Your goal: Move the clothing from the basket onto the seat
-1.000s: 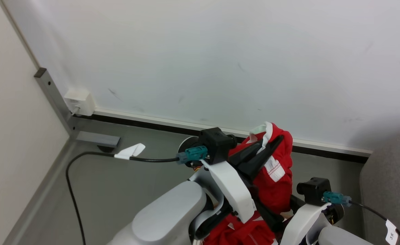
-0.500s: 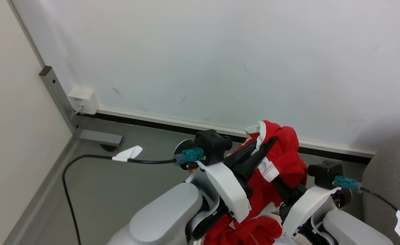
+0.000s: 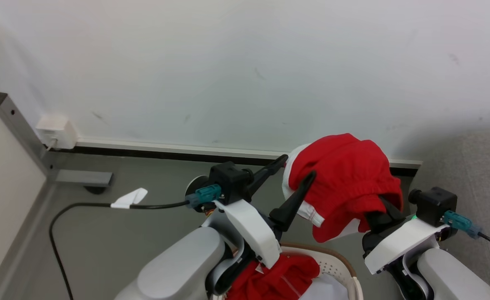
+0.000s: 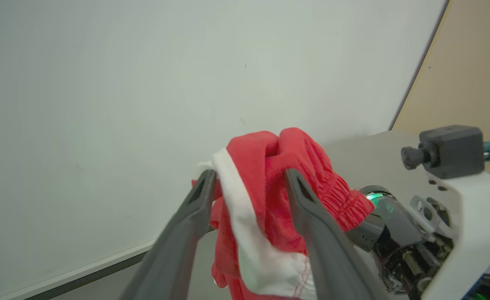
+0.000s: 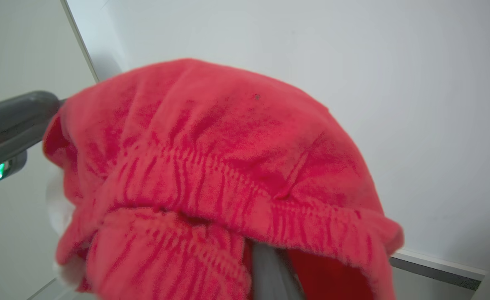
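Left fingers (image 3: 297, 198) have sprung wide, handing off; bright red soft fabric garment (image 3: 345, 166) drapes over right fingers (image 3: 384, 216), clamped on it, clear of cream perforated plastic basket (image 3: 337, 259).

White-trimmed red clothing (image 4: 270, 166) between spread fingers (image 4: 307, 208) of the left hand (image 4: 250, 172)

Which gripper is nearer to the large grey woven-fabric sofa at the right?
Right. The right gripper, shut on the raised bright red fabric garment, is beside the sofa; the left gripper stands open on the garment's far side, farther away.
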### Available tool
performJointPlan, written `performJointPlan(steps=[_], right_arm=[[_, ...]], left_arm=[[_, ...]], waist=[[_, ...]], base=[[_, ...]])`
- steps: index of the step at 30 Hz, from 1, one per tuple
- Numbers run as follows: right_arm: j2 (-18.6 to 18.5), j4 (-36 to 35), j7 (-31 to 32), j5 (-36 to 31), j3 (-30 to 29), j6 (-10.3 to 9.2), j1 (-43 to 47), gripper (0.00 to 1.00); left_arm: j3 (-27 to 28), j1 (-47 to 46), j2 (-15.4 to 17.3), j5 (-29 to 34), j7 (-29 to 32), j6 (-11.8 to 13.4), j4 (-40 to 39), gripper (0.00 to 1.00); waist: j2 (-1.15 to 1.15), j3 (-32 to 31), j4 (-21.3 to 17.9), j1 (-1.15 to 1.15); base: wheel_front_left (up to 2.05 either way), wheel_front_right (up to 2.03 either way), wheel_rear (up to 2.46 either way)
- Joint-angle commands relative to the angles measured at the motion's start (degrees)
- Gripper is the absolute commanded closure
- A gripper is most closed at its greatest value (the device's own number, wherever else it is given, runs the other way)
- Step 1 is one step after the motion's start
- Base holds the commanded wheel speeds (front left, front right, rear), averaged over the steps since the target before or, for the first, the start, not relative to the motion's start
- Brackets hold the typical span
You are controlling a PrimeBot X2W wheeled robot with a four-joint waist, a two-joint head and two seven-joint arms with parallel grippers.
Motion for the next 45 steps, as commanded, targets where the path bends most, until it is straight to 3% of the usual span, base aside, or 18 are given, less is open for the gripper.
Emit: performJointPlan(steps=[1, 17, 28, 35, 45], right_arm=[[-0.18, -0.55, -0.19, -0.48, -0.41, -0.14, 0.5, 1.0], [-2.13, -6.87, -0.19, -6.38, -9.06, -0.14, 2.76, 1.0], [-1.77, -9.91, -0.19, -7.99, -12.19, -0.14, 3.6, 1.0], [-1.09, -11.23, -0.19, -8.42, -13.63, -0.14, 3.63, 1.0], [-1.54, -12.26, -0.2, -9.12, -18.34, -0.14, 1.01, 1.0]], left_arm=[[0.24, 0.66, 0.48, -0.09, -0.38, 0.13, -0.24, 0.0], [-0.37, 2.2, 4.02, 4.11, -3.31, 0.87, -3.53, 0.0], [-0.17, 1.89, 4.45, 6.85, -4.07, 0.82, -2.46, 0.0], [0.0, 1.34, 4.77, 7.73, -4.3, 0.77, -2.34, 0.0], [-0.39, -1.03, 4.98, 9.79, -4.26, -0.06, -3.74, 0.0]], waist=[[0.0, 0.45, -1.57, 0.0], [0.0, 3.34, -16.52, 0.0], [0.0, 5.89, -25.76, 0.0], [0.0, 7.9, -28.87, 0.0], [0.0, 12.31, -29.31, 0.0]], base=[[0.0, 0.0, 0.0], [0.0, 0.0, 0.0], [0.0, 0.0, 0.0], [0.0, 0.0, 0.0], [0.0, 0.0, 0.0]])
